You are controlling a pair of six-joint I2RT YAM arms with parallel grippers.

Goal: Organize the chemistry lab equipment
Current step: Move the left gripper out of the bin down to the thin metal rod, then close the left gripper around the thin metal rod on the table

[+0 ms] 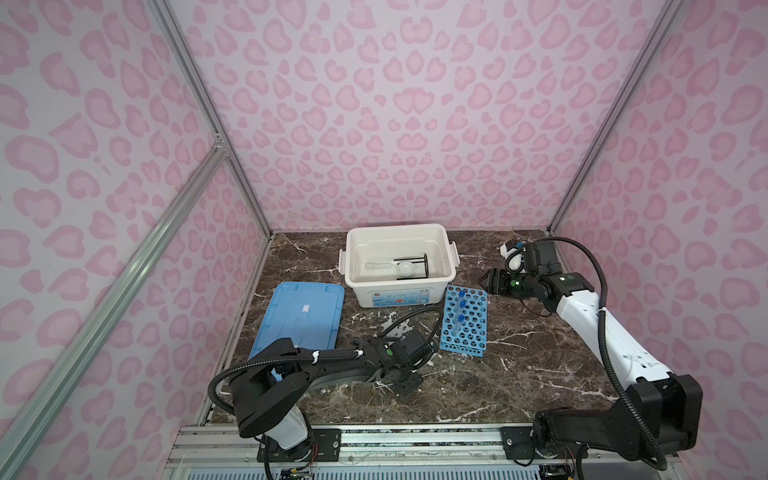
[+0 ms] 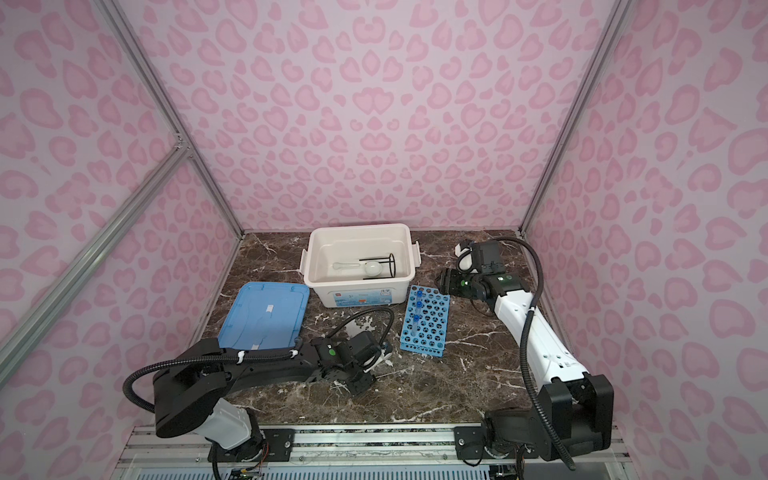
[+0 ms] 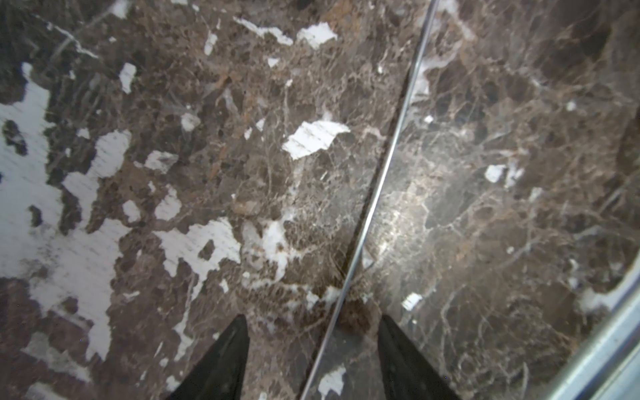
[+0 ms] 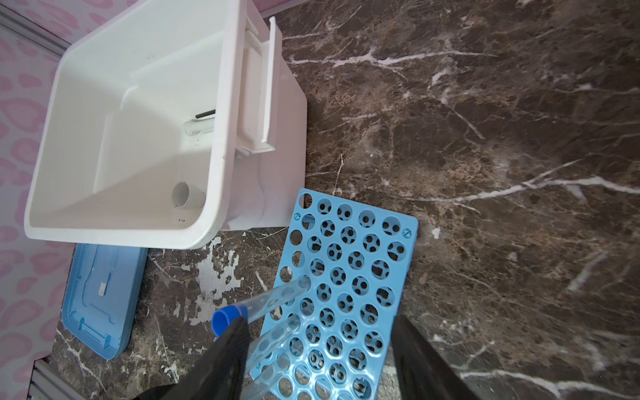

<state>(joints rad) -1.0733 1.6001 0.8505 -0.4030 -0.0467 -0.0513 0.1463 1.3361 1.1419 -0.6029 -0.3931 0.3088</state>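
The left gripper (image 3: 311,317) hangs low over the worktop (image 3: 485,173) with its jaws parted. A thin rod (image 3: 375,201) lies on the stone and runs between the two fingertips, and I can see it touching neither. In a top view this gripper points down near the front edge of the worktop. The blue perforated rack (image 1: 467,328) lies beyond it to its right, and the flat blue lid (image 1: 303,316) lies beyond it to its left.

The right gripper (image 4: 320,318) is spread too, with nothing between its fingers, and hovers above the rack. A clear blue-capped tube (image 4: 270,301) leans in a rack hole, its cap just beside one fingertip. A second tube sits lower, partly hidden by that finger. Ahead of this gripper stands the white storage box (image 4: 230,104). Inside it are a white cup (image 4: 188,195) on its side, the black wire ring stand (image 1: 413,259) tipped over, and a white rounded piece (image 1: 405,270); whether that is the dish or the pestle I cannot tell.
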